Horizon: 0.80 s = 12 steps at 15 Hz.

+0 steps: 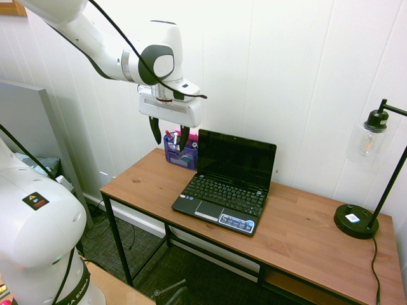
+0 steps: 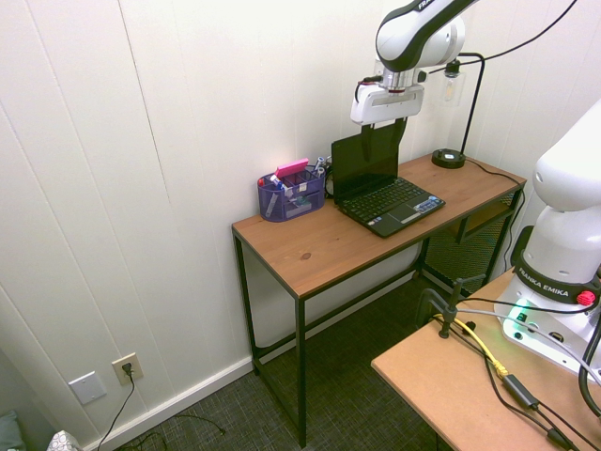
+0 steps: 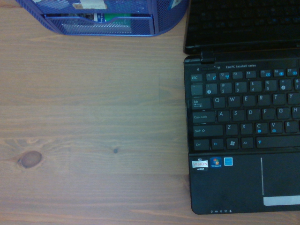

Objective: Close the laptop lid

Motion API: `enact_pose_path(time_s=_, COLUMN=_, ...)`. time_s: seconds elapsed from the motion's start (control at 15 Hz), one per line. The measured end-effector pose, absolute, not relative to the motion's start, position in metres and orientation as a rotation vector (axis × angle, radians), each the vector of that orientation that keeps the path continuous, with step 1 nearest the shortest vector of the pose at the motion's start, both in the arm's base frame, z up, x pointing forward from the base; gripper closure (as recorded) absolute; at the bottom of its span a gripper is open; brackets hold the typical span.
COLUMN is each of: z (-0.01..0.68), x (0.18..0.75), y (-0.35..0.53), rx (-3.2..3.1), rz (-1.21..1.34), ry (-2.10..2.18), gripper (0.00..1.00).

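White robot arm [image 1: 108, 54] parts fill the near left of the first exterior view, the upper stretch reaching across the top toward the wall. At its end the hand [image 1: 170, 130] points downward above the tabletop [image 1: 146, 181], its two dark fingers spread apart with nothing between them, so it is released. Behind and below it stands a purple mesh organizer [image 1: 180, 159] holding pens and other small items. Just beside that, the black laptop [image 1: 219, 201] sits on the tabletop, with the laptop lid [image 1: 235, 157] raised, its screen dark and leaning back toward the wall. Its keyboard, touchpad and a blue-white sticker [image 1: 236, 222] face up. A black lamp [image 1: 356, 220] with a clear glass shade stands well apart, at the other end. From the second exterior view, the hand overlaps the upright lid in the picture, and the organizer stands near the laptop, at the side away from the lamp. In the wrist view, bare wood grain takes up much of the frame; the organizer's mesh edge shows near the laptop's hinge side, and part of the keyboard is readable, with small stickers [image 3: 215, 162] below the keys.
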State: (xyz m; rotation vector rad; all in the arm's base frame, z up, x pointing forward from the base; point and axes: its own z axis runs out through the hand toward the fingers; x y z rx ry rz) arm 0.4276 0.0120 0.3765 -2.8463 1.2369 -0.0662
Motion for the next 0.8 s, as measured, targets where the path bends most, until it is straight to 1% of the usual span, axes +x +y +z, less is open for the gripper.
enact_pose_path(time_s=0.33, z=0.387, x=0.438, y=0.008, rx=-2.817, rz=-0.119, ry=1.33, gripper=0.0)
enact_pose_path(time_s=0.8, z=0.404, x=0.497, y=-0.042, rx=-2.731, rz=-0.227, ry=1.476, gripper=0.0)
